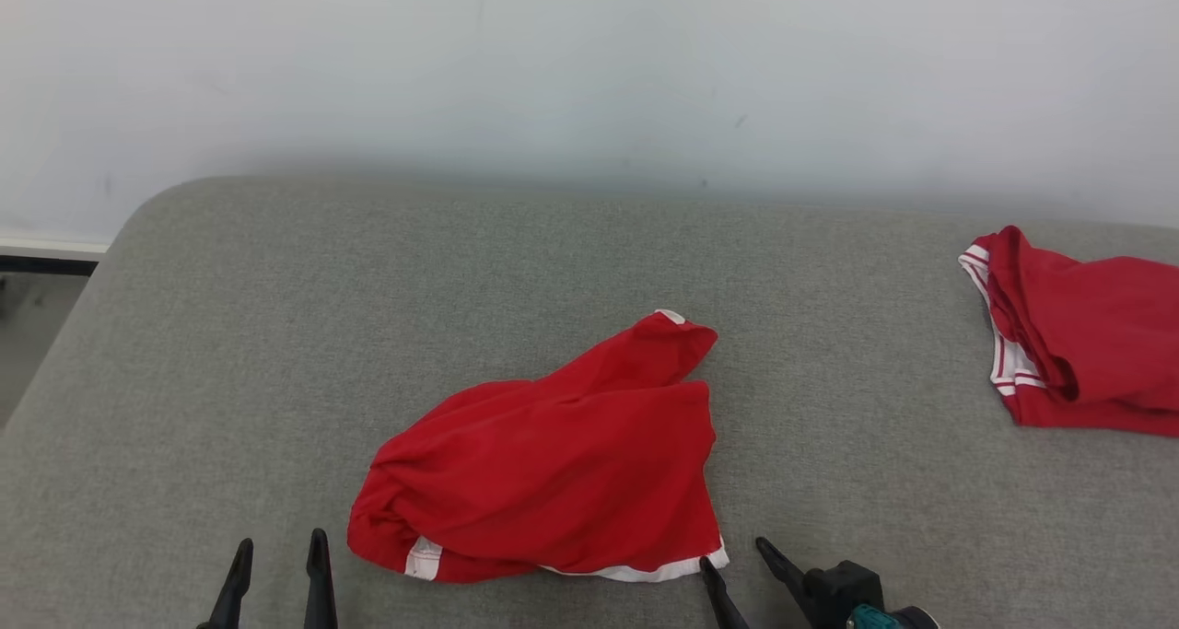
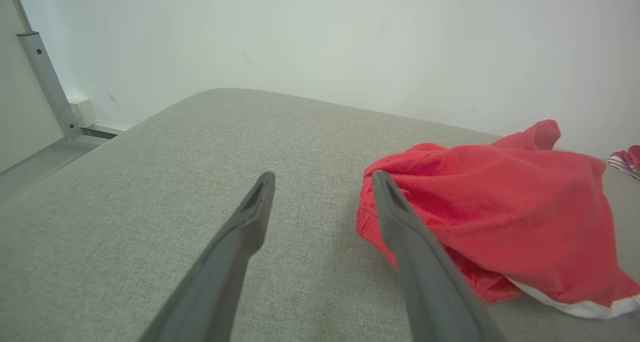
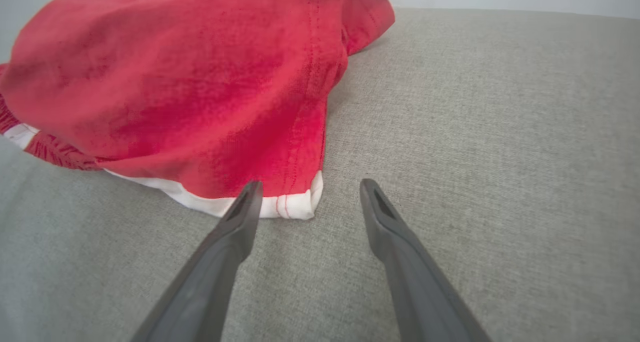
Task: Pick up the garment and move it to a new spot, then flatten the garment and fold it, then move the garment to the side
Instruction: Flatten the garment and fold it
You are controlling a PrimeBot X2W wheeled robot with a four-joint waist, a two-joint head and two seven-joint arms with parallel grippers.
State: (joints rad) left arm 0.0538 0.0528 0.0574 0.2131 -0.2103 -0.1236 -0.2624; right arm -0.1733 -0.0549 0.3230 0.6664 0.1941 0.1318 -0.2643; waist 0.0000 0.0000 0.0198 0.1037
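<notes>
I'm looking at a grey woven-fabric surface (image 1: 230, 353) with a rounded far-left corner, set against a pale wall (image 1: 589, 58). A red garment (image 1: 562, 463) lies crumpled on it near the front middle, its white-trimmed hem along the near side and one end poking toward the wall. Well apart, at the right, a second red garment (image 1: 1087, 343) with white stripes lies bunched, cut off by my view's edge.

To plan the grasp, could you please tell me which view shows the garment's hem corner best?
The right wrist view: the hem corner is close, stitching visible. The head view shows it small; the left wrist view catches a hem strip at the picture's edge.
</notes>
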